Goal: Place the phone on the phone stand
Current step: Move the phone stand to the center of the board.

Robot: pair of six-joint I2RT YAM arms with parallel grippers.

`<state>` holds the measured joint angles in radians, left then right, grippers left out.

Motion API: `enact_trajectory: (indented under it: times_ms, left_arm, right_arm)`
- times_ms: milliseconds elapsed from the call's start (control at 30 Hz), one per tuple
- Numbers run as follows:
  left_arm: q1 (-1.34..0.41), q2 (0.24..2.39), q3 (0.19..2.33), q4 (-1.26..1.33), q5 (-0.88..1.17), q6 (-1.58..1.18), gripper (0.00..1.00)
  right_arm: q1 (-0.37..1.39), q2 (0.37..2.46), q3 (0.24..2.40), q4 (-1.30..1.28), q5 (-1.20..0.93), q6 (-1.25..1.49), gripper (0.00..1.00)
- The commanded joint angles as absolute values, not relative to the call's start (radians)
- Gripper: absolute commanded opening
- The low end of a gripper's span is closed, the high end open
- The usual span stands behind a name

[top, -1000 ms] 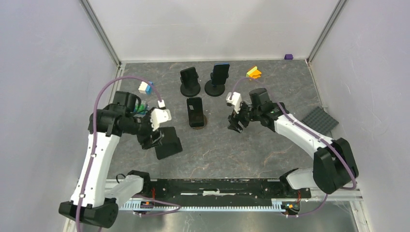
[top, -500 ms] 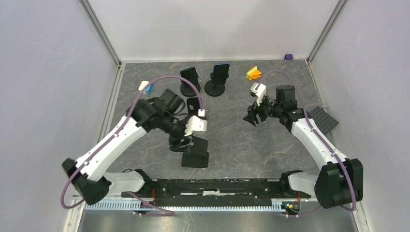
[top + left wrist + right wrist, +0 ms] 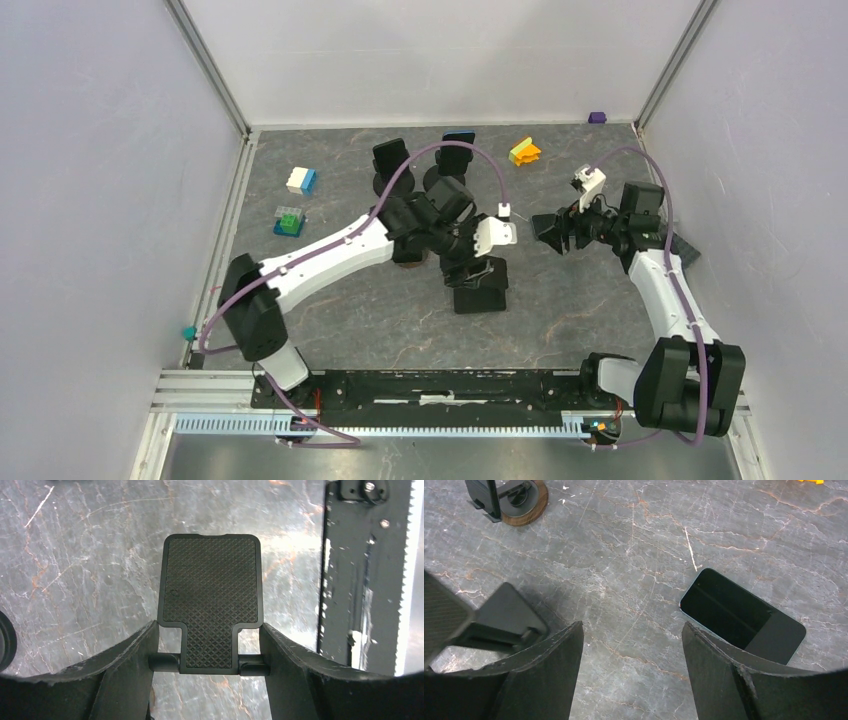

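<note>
My left gripper point(image 3: 470, 268) is shut on a black phone stand point(image 3: 480, 292) at the middle of the table. In the left wrist view my fingers point(image 3: 150, 652) clamp the hinge bar below the stand's textured plate point(image 3: 210, 587). A black phone point(image 3: 742, 615) lies flat, screen up, on the stone surface, just ahead and right of my right gripper point(image 3: 631, 630), whose jaws stand wide apart and empty. The held stand also shows in the right wrist view point(image 3: 504, 617). I cannot make out the phone in the top view. My right gripper point(image 3: 553, 228) hovers right of the stand.
Two black stands with phones point(image 3: 392, 165) point(image 3: 452, 158) stand at the back. A brown-based stand point(image 3: 519, 497) is mostly behind my left arm. Coloured blocks lie at the left point(image 3: 300, 180) point(image 3: 288, 220) and back point(image 3: 524, 151). The rail point(image 3: 365, 580) runs along the front edge.
My left arm has swung right, carrying the stand from the front left to the table's middle. My right arm has drawn back to the right, gripper open.
</note>
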<state>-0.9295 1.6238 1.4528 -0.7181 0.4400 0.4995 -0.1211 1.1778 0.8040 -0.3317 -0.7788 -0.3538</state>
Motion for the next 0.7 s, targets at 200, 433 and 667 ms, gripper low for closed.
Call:
enact_trajectory:
  times_ms: [200, 433, 667]
  left_arm:
    - [-0.952, 1.73, 1.474, -0.422, 0.258, 0.302, 0.37]
    - [-0.951, 1.747, 1.453, -0.356, 0.131, 0.161, 0.36]
    - [-0.949, 1.765, 1.498, -0.379, 0.101, 0.046, 0.33]
  right_arm:
    - [-0.153, 1.151, 0.775, -0.41, -0.971, -0.521, 0.78]
    - [-0.153, 1.161, 0.667, -0.346, -1.035, -0.653, 0.75]
    - [-0.103, 1.14, 0.526, -0.042, -1.011, -0.516, 0.76]
